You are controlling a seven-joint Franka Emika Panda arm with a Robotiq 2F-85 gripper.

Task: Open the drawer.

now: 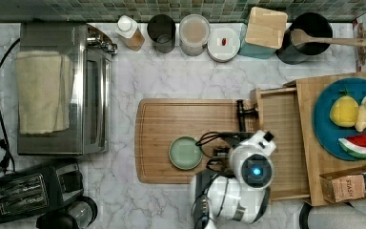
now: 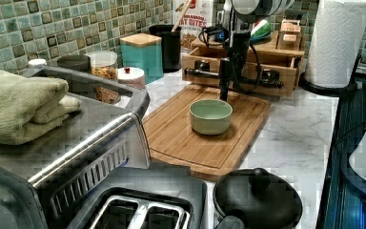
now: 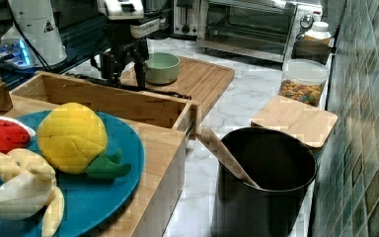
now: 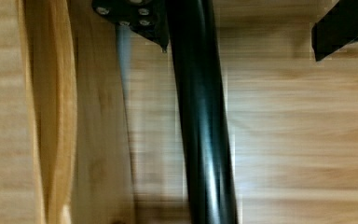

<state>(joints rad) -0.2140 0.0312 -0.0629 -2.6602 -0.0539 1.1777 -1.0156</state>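
The gripper (image 3: 126, 74) was seen in the right view with its two fingers spread apart and pointing down, one on each side of the black bar handle (image 3: 138, 89) of the drawer (image 3: 103, 101). In the wrist view the handle (image 4: 203, 121) ran between the two fingertips (image 4: 340, 25), with a clear gap on one side; the jaws were not closed on the bar. Whether a finger touched it could not be told.

The drawer (image 1: 279, 138) was found pulled part-way out of a light-wood stand (image 1: 314, 181) toward the cutting board, its plank bottom exposed in the top view.

One drawer, one handle and one bamboo cutting board (image 1: 171, 138) were counted. A single green bowl (image 1: 185, 152) stood on the board, just beside the gripper. On top of the stand one blue plate (image 1: 324, 119) was laid, holding three toy foods: a yellow fruit (image 3: 71, 138), a banana (image 3: 24, 190) and a watermelon slice (image 1: 362, 144).

Along the tiled wall a bottle (image 1: 129, 32), a row of jars (image 1: 193, 33), a teal canister with a wooden lid (image 1: 265, 28) and a black pot (image 1: 310, 36) with a wooden spoon (image 1: 331, 40) were lined up. A toaster oven (image 1: 62, 90) with a folded towel (image 1: 40, 90) on it and a toaster (image 1: 26, 191) were placed at the top view's left, well apart from the drawer.
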